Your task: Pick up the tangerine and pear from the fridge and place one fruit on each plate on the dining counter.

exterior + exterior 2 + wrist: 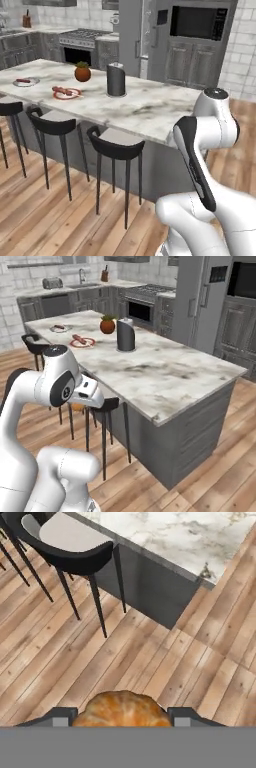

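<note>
Your gripper (pixel 121 721) sits low in the hand view, and its two dark fingertips (pixel 59 718) pinch an orange, round fruit, the tangerine (pixel 121 710), which fills the space between them. Below the tangerine you look down on a wooden plank floor (pixel 150 662), with the dark grey base of the dining counter (pixel 145 587) and one black stool (pixel 70 542) at the far side of that view. In the left base view, your white arm (pixel 210 145) rises at the near right, folded in front of the counter's near end. The dining counter's marble top (pixel 150 107) runs from near right to far left. On its far left part lie two plates: a pale grey plate (pixel 31 83) farthest left and a red-rimmed plate (pixel 74 94) just to its right, each carrying a red sausage-like stick. Behind the red-rimmed plate stands an orange-brown pot with green leaves (pixel 82 72), and to the right of that a dark cylindrical canister (pixel 115 80). Three black stools stand along the counter's near side. Beyond the counter, the tall grey-steel fridge (pixel 137 37) stands against the far wall with its door closed, between a stove (pixel 82 42) on its left and a dark built-in oven (pixel 197 22) on its right. You cannot see the pear from here.
</note>
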Controlling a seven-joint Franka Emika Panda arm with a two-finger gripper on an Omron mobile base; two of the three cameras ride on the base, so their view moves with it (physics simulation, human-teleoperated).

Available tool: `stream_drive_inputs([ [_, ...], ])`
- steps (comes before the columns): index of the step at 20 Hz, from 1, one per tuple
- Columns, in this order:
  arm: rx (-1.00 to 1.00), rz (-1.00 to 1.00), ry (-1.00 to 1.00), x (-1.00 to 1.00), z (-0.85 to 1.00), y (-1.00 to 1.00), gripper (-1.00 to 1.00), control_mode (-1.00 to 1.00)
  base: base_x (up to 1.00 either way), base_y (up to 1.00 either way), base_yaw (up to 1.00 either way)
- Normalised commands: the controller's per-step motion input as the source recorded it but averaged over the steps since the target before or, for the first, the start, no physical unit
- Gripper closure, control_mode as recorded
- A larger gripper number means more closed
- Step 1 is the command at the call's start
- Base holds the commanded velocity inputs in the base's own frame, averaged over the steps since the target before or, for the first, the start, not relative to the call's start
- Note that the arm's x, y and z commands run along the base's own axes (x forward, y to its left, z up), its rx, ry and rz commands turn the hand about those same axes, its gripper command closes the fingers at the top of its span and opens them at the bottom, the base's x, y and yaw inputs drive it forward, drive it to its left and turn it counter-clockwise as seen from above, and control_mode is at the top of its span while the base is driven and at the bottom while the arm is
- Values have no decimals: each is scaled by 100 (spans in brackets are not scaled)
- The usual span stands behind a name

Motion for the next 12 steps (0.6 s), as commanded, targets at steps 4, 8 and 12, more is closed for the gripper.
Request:
stream_drive_inputs([
  [4, 0, 0, 0, 0, 0, 0, 100, 100, 7, 100, -41],
  [8, 0, 0, 0, 0, 0, 0, 100, 100, 23, 100, -38],
  [12, 0, 0, 0, 0, 0, 0, 100, 100, 30, 100, -32],
])
